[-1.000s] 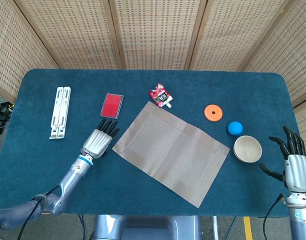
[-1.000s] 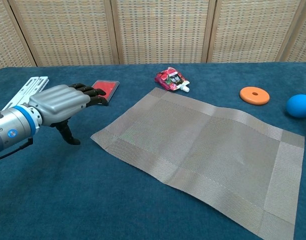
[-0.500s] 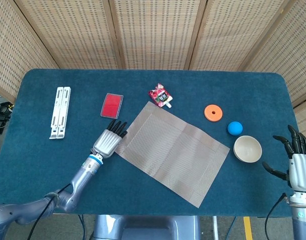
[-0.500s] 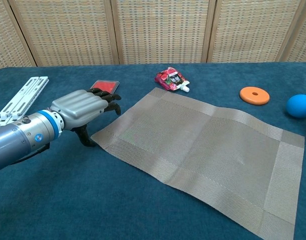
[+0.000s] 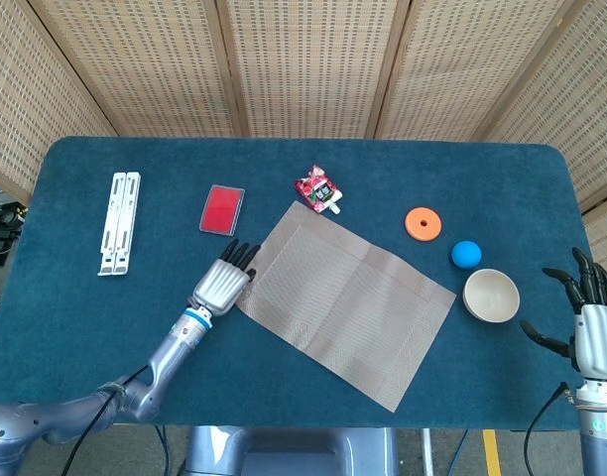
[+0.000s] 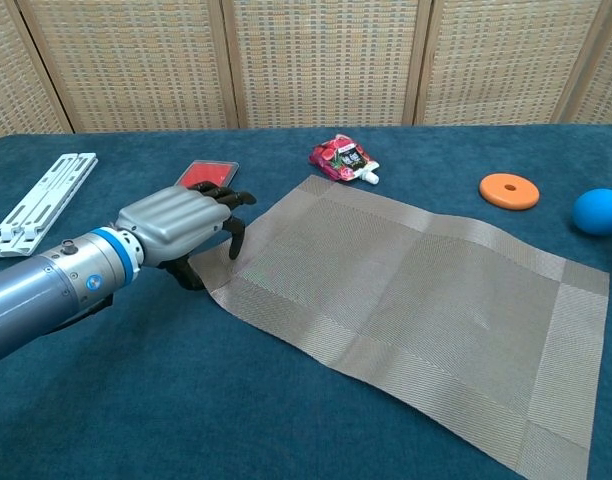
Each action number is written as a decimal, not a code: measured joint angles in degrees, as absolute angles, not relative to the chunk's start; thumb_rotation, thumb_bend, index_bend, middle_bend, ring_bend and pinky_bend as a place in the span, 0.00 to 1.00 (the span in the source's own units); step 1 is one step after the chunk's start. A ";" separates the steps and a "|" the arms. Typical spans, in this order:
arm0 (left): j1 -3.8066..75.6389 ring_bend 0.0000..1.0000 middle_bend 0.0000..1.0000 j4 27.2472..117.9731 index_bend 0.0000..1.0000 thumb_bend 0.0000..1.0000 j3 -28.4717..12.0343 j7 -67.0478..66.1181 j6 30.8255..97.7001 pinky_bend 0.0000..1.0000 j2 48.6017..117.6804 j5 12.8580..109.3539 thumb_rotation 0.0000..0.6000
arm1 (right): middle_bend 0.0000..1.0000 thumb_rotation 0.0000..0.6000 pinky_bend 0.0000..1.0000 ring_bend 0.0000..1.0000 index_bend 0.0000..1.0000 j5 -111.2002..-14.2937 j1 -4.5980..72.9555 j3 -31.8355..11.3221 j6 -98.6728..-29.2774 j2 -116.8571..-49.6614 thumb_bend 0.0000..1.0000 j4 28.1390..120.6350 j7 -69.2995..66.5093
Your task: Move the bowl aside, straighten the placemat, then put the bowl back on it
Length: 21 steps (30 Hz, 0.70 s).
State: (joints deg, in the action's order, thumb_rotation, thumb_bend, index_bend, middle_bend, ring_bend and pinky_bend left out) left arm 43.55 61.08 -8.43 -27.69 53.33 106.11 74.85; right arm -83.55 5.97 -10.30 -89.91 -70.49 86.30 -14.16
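The placemat [image 5: 341, 300] lies skewed on the blue tabletop [image 5: 105, 317], one corner pointing toward 12 o'clock and another toward 6 o'clock in the head view. The left hand [image 5: 222, 285] sits at the mat's 9 o'clock corner. The chest view shows what the head view cannot: its dark fingers [image 6: 233, 238] curl down over that corner, a fingertip on the woven edge and the thumb below beside it; whether the edge is actually pinched cannot be told.

The bowl [image 5: 491, 295] stands off the mat at its 3 o'clock side, just beside the mat's right corner; only the head view shows it whole. That view alone also shows the right hand [image 5: 585, 317], at 4 o'clock from the bowl and apart from it, fingers spread and holding nothing.

A blue ball [image 5: 466, 254] sits at 11 o'clock of the bowl, an orange disc [image 5: 423, 223] beyond it. A red snack packet [image 5: 317, 189] lies at the mat's top corner, a red card [image 5: 222, 209] at 12 o'clock of the left hand, a white folded stand [image 5: 119, 236] at far 9 o'clock.
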 measured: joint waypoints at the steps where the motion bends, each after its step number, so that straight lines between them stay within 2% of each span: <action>1: 43.59 0.00 0.00 61.01 0.55 0.35 -8.38 -27.61 53.26 0.00 106.17 74.76 1.00 | 0.00 1.00 0.00 0.00 0.28 -83.55 5.96 -10.30 -89.90 -70.48 0.27 86.32 -14.16; 5: 43.68 0.00 0.00 61.07 0.57 0.46 -8.19 -27.50 52.98 0.00 106.13 74.55 1.00 | 0.00 1.00 0.00 0.00 0.28 -83.56 5.92 -10.28 -89.90 -70.41 0.27 86.42 -14.23; 10: 43.68 0.00 0.00 61.62 0.57 0.52 -7.95 -27.36 53.11 0.00 105.65 74.50 1.00 | 0.00 1.00 0.00 0.00 0.28 -83.86 5.90 -10.19 -89.98 -70.37 0.27 86.55 -14.31; 21: 42.54 0.00 0.00 65.20 0.58 0.54 -6.99 -27.02 54.79 0.00 103.27 74.93 1.00 | 0.00 1.00 0.00 0.00 0.28 -84.82 5.66 -9.92 -90.77 -70.22 0.27 87.10 -14.01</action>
State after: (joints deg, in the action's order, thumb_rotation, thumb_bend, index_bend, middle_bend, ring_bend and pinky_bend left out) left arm 42.54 65.20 -6.99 -27.02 54.79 103.27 74.93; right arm -84.82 5.66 -9.92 -90.77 -70.22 87.10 -14.01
